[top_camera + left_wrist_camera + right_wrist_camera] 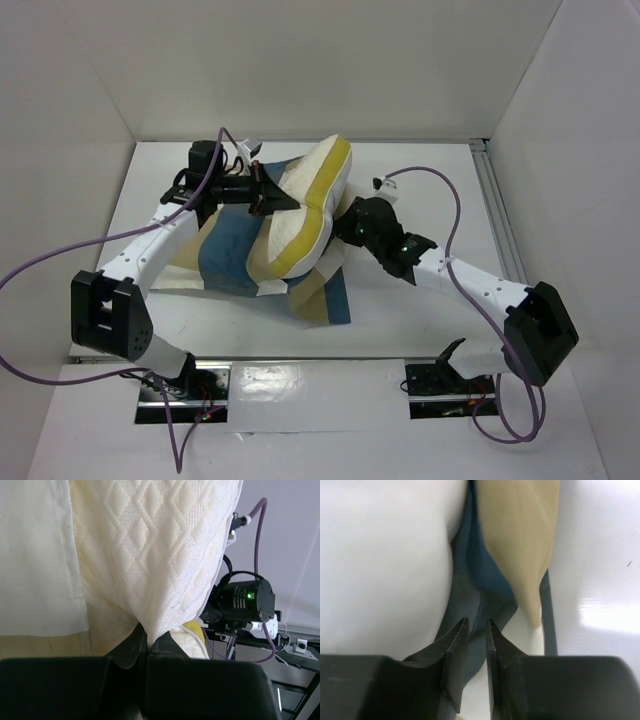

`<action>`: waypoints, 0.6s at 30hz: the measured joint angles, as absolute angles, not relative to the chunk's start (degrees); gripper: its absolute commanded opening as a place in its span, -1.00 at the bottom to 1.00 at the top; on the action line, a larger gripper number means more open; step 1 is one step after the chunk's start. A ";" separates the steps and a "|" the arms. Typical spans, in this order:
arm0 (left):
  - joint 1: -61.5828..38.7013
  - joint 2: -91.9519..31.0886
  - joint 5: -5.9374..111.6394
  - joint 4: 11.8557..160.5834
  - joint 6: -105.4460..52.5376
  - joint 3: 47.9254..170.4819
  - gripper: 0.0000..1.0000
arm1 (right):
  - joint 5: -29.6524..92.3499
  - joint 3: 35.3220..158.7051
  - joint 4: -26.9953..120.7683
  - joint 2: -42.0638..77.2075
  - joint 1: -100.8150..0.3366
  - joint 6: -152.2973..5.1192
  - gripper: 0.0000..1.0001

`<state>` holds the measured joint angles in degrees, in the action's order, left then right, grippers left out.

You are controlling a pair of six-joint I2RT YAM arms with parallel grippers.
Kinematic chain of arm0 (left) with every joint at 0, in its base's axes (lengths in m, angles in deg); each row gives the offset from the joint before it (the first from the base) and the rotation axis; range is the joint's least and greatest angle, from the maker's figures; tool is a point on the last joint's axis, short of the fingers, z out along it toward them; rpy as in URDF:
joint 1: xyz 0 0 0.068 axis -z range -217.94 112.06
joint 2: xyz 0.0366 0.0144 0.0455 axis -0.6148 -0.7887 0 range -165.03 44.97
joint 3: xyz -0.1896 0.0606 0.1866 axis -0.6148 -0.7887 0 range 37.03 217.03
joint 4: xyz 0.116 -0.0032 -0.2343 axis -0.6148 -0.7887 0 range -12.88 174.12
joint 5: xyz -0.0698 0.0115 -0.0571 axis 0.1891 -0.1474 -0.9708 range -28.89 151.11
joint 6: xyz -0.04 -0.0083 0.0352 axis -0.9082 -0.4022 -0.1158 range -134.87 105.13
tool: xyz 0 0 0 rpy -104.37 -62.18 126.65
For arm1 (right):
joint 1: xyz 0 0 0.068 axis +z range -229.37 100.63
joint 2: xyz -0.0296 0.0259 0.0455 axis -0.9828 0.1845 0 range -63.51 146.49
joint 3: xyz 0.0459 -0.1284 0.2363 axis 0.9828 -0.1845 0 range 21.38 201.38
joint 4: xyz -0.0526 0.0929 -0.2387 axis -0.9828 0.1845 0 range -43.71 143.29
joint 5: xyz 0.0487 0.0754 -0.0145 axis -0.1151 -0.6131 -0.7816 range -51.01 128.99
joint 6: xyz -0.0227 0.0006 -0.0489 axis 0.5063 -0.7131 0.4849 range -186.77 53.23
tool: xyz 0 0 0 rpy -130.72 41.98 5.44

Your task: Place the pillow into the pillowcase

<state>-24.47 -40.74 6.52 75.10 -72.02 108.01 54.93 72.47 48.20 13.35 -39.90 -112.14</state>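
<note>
The cream quilted pillow (305, 205) with a yellow edge stands bunched up mid-table, on top of the checked blue, tan and cream pillowcase (235, 262). My left gripper (283, 196) is at the pillow's left face. In the left wrist view this gripper (146, 639) is shut on a pinch of the pillow (160, 545). My right gripper (345, 228) is low at the pillow's right side. In its wrist view the right gripper (476, 630) has only a narrow gap between its jaws, and a blue fold of the pillowcase (487, 587) shows in that gap. No pinch on the fold shows.
The white table (420, 300) is boxed in by white walls at the back and sides. A metal rail (500, 220) runs along the right edge. Purple cables loop from both arms. The right arm's wrist (245, 600) shows behind the pillow in the left wrist view.
</note>
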 measured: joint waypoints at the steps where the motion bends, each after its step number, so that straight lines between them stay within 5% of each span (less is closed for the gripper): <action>1: -24.68 -40.72 6.52 75.14 -72.04 108.01 -1.00 | 55.72 72.47 48.27 12.74 -39.34 -112.23 -0.38; 3: -25.01 -40.65 6.55 75.12 -72.02 108.01 -1.00 | 56.86 72.47 48.86 12.24 -38.02 -112.25 -0.23; 18: -26.28 -38.77 6.52 75.14 -72.30 108.01 -1.00 | 55.44 72.93 42.41 25.81 -38.40 -111.64 -0.23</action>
<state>-26.28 -38.77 6.52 75.14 -72.30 108.01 55.44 72.93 42.41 25.81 -38.40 -111.64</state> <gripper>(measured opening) 0.049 0.383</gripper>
